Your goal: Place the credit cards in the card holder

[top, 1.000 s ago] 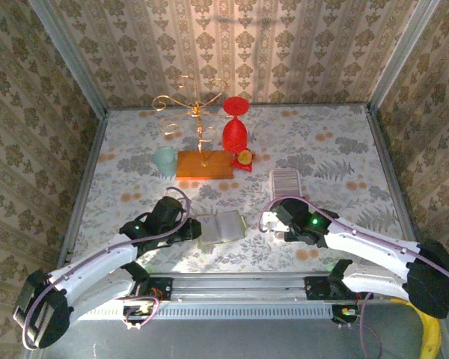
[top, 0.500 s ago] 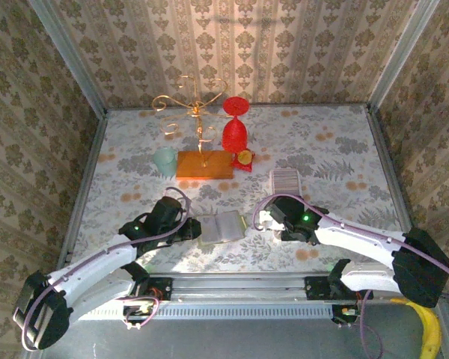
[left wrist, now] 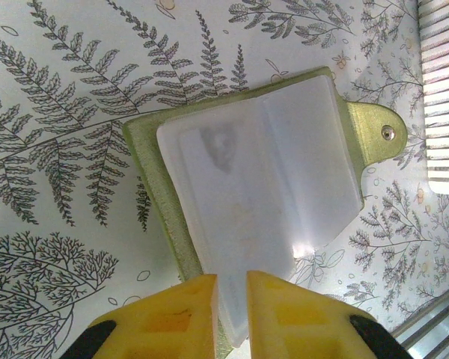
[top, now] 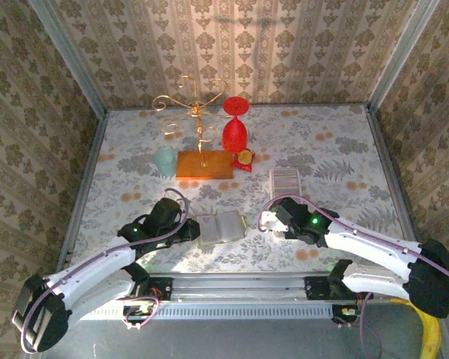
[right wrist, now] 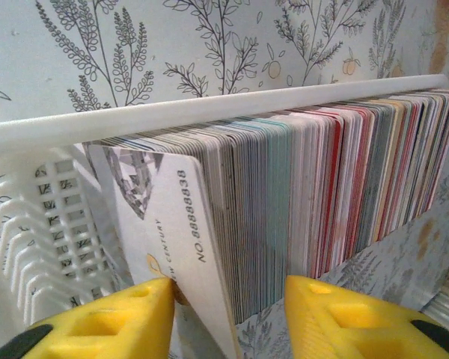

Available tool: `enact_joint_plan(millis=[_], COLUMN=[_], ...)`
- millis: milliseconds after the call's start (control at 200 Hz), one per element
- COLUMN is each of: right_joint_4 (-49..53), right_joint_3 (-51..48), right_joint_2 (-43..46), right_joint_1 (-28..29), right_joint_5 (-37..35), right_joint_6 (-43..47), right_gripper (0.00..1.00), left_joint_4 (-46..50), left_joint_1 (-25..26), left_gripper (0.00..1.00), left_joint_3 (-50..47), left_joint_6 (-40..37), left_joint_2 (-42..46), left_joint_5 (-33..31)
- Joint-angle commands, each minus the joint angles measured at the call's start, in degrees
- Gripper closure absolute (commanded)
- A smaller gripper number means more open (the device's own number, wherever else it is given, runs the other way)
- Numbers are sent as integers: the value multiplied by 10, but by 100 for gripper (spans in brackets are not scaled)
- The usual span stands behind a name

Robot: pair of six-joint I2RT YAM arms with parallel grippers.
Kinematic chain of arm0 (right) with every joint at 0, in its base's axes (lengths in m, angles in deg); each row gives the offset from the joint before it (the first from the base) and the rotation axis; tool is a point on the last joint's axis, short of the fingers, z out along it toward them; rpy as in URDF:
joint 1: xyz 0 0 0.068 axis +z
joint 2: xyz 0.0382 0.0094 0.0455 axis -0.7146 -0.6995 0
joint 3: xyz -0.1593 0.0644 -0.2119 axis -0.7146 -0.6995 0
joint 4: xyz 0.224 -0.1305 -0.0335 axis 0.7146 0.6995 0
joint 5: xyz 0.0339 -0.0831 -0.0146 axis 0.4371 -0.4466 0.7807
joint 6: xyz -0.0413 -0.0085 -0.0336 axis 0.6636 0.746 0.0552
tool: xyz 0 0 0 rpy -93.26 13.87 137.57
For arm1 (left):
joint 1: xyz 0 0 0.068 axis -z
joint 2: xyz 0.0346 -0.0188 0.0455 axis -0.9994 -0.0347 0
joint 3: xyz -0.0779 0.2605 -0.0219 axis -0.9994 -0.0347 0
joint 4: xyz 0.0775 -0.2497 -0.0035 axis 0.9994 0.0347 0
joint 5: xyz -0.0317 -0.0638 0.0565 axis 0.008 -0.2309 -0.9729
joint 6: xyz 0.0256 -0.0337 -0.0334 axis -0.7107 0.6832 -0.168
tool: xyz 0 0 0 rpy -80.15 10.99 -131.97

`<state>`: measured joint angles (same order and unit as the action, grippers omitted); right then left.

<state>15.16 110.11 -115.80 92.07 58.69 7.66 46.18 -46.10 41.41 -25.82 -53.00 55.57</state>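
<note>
Across the near edge of a fern-patterned counter (top: 337,149), the left arm (top: 97,265) and the right arm (top: 367,243) reach inward toward its middle. A white slotted rack (top: 284,181) sits just beyond the right arm, toward the counter's centre. Seen close up, it holds a dense upright row of credit cards (right wrist: 322,194), with bare slots at one end. An olive-green card holder (top: 223,226) lies open and flat near the middle of the near edge, its cloudy plastic sleeves (left wrist: 254,187) facing up. The left hand (left wrist: 232,288) is almost closed above the edge of one sleeve. The right hand (right wrist: 228,299) is open, its yellow fingers (right wrist: 359,318) well apart. A white card (right wrist: 165,217) printed with a number leans off the front of the row, its lower corner touching one finger.
</note>
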Motion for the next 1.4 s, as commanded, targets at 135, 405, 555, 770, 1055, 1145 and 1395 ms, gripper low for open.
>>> enact_joint_plan(millis=[135,405,555,770,1055,1145,1395], right_joint_4=[17,30,35,15,-14,-33,-32], right_joint_3=[4,4,13,27,55,56,51], right_joint_2=[11,19,18,-28,-103,-114,-119], right_joint_1=[1,2,1,-9,-31,-34,-40], right_joint_5=[15,14,22,29,44,49,51], right_joint_6=[-1,8,23,32,43,42,49], right_gripper=[65,40,16,8,0,2,24], left_joint_4=[-11,-15,-15,-19,-17,-20,-22], left_joint_1=[-4,-4,-5,-4,-4,-5,-6], left_gripper=[84,86,86,87,87,87,89], left_joint_3=[-11,-13,-12,-13,-13,-15,-17], left_joint_6=[10,12,11,12,7,7,7], left_joint_2=[7,8,7,6,8,7,6], left_joint_5=[11,13,12,13,14,14,16])
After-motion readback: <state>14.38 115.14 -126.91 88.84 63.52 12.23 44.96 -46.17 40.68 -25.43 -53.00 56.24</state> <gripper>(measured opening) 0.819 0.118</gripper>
